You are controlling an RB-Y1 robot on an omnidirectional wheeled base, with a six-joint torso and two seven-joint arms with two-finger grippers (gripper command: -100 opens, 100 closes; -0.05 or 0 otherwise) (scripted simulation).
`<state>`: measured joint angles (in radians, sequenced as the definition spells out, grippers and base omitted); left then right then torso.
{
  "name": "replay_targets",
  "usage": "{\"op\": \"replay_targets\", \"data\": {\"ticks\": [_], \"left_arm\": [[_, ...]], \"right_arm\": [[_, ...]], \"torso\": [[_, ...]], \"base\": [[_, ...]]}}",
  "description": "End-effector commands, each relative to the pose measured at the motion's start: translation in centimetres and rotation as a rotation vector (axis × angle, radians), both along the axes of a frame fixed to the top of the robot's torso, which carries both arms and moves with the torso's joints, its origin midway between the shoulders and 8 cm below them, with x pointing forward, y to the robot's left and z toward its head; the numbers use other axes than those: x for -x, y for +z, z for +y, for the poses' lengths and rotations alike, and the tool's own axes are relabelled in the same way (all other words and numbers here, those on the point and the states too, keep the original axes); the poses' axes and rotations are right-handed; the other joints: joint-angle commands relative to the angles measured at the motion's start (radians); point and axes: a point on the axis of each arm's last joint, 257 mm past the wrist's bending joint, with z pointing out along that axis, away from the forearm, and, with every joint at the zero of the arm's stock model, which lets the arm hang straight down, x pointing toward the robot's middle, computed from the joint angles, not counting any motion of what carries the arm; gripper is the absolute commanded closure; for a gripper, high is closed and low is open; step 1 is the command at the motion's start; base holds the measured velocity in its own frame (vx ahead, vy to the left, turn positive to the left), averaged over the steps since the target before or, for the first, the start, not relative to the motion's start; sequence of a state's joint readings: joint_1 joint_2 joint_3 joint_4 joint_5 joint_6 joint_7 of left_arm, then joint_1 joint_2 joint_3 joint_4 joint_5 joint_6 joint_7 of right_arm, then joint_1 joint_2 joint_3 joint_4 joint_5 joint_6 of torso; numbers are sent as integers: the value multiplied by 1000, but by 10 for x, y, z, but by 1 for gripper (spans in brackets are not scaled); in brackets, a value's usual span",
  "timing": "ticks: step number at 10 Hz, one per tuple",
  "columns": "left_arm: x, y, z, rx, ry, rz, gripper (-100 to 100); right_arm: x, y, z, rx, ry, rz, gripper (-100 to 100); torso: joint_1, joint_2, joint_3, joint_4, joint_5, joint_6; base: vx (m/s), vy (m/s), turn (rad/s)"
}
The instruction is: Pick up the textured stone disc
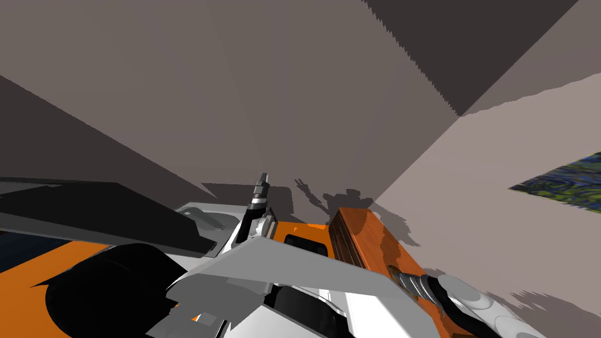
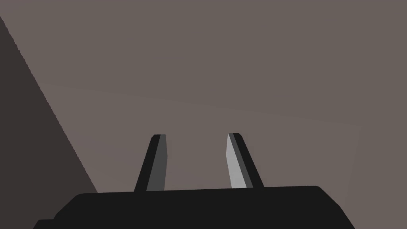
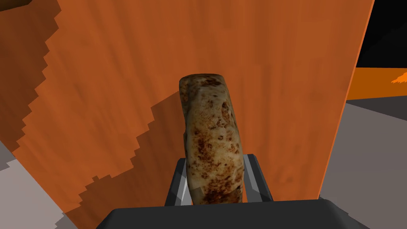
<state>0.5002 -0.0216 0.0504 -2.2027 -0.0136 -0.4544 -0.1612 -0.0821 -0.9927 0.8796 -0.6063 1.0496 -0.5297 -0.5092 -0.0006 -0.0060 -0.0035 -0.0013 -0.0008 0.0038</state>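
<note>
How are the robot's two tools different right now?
The right tool is shut on the speckled disc; the left tool is open and holds nothing. The right tool's fingers press the disc's sides, nearly as far apart as the left tool's. Both have two thin fingers on a dark box.

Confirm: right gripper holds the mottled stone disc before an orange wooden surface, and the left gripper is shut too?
No: the left gripper is open, fingers apart, per the left wrist view. The right gripper does hold the disc before the orange wooden surface.
</note>
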Motion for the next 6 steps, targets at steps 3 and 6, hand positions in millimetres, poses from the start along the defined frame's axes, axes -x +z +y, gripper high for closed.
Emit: {"op": "replay_targets", "data": {"ticks": [3,6], "left_arm": [[0,0,0,0,0,0,0],[0,0,0,0,0,0,0]], "right_arm": [[-6,12,-9,3,5,7,100],[-7,13,-10,4,6,7,0]], "torso": [[0,0,0,0,0,0],[3,1,1,0,1,0]], "base": [[-6,16,-24],[-13,33,-27]]}}
